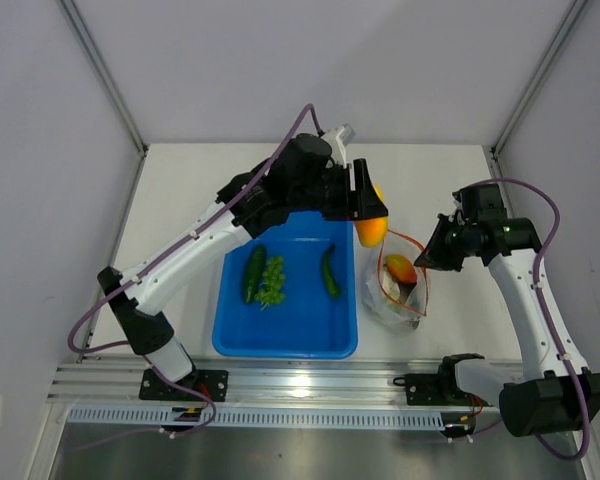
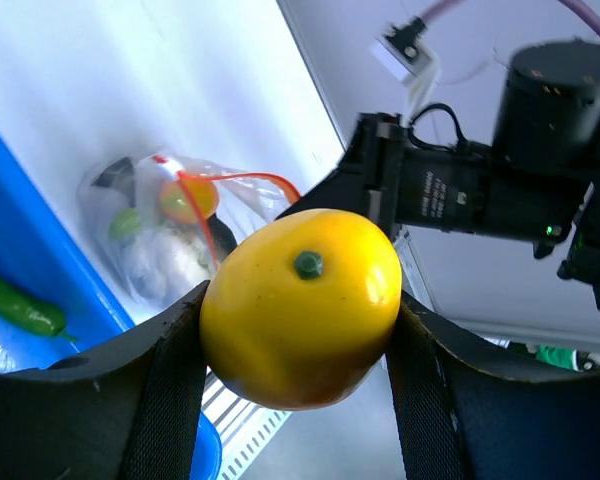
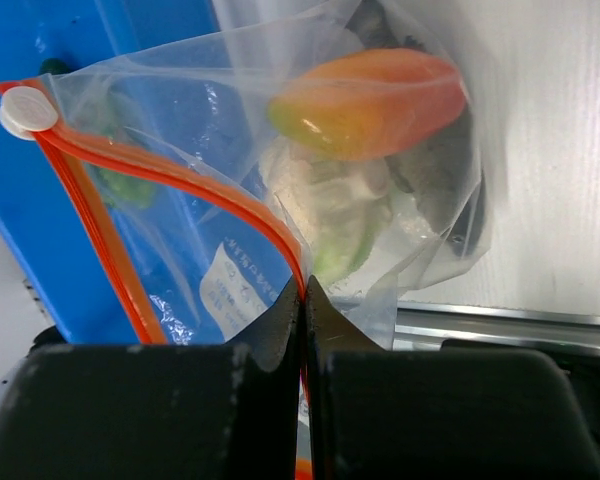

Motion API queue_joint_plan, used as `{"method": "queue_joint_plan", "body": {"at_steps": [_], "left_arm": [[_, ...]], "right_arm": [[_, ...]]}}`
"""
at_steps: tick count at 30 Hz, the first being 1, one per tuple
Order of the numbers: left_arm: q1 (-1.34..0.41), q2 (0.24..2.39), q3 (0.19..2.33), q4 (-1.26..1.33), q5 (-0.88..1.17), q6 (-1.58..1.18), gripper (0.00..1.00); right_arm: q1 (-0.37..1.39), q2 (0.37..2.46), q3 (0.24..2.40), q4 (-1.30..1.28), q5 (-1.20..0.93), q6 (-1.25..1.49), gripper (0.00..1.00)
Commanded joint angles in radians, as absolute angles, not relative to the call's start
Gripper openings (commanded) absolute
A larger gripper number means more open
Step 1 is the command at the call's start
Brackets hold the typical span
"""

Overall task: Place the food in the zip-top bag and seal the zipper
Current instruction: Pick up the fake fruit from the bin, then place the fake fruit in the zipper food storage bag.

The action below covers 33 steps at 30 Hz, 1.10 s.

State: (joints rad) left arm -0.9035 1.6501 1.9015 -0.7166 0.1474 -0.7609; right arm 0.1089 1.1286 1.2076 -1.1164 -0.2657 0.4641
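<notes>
Between the two black fingers of the left gripper (image 2: 298,345) sits a glossy, round orange-yellow toy fruit (image 2: 300,300), pinched from both sides, its green stem dot facing the wrist camera. Just past this gripper lies the small see-through plastic zip-top bag (image 1: 392,298), mouth gaping. The right gripper (image 3: 303,298) has its tips pressed together on the bag's thin orange-red zipper strip (image 3: 180,172). Ahead of those tips, inside the bag, a red-orange oval fruit (image 3: 370,100) rests on a white-green cauliflower (image 3: 330,205). Beneath the left arm, a blue rectangular plastic tray (image 1: 285,335) holds a dark green cucumber (image 1: 253,274), a leafy green bunch (image 1: 272,281) and a slim green pepper (image 1: 329,272).
</notes>
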Motion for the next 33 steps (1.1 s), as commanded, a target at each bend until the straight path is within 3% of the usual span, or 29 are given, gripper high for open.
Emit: {"method": "queue_joint_plan", "body": {"at_steps": [1,19,21,22,24,25,26,30,33], "left_arm": [[-0.937,1.68,1.936,-0.661,0.155,-0.677,0.01],[-0.989,1.806,1.899,-0.563,0.256,-0.712,0.03],[-0.989,1.792,1.864,-0.533,0.268,-0.715,0.2],[-0.989,1.787,1.841,-0.529,0.275,-0.718,0.36],[-0.989,1.786,1.829,-0.522,0.291,-0.718,0.5],[-0.989,1.784,1.813,-0.522,0.294,-0.719,0.68],[-0.988,1.781,1.813,-0.523,0.295,-0.718,0.75],[-0.985,1.752,1.761,-0.486,0.313,-0.696,0.99],[-0.976,1.741,1.747,-0.488,0.318,-0.69,1.0]], "right_arm": [[0.103,1.138,1.259,-1.1,-0.348,0.5,0.0],[0.068,1.123,1.266,-1.115,-0.429,0.529,0.0],[0.063,1.121,1.267,-1.115,-0.43,0.529,0.0],[0.061,1.12,1.267,-1.115,-0.431,0.531,0.0],[0.058,1.118,1.267,-1.115,-0.431,0.532,0.0],[0.058,1.118,1.267,-1.114,-0.433,0.531,0.0],[0.057,1.12,1.267,-1.112,-0.434,0.532,0.0],[0.052,1.117,1.267,-1.109,-0.436,0.535,0.0],[0.048,1.111,1.261,-1.109,-0.434,0.534,0.0]]}}
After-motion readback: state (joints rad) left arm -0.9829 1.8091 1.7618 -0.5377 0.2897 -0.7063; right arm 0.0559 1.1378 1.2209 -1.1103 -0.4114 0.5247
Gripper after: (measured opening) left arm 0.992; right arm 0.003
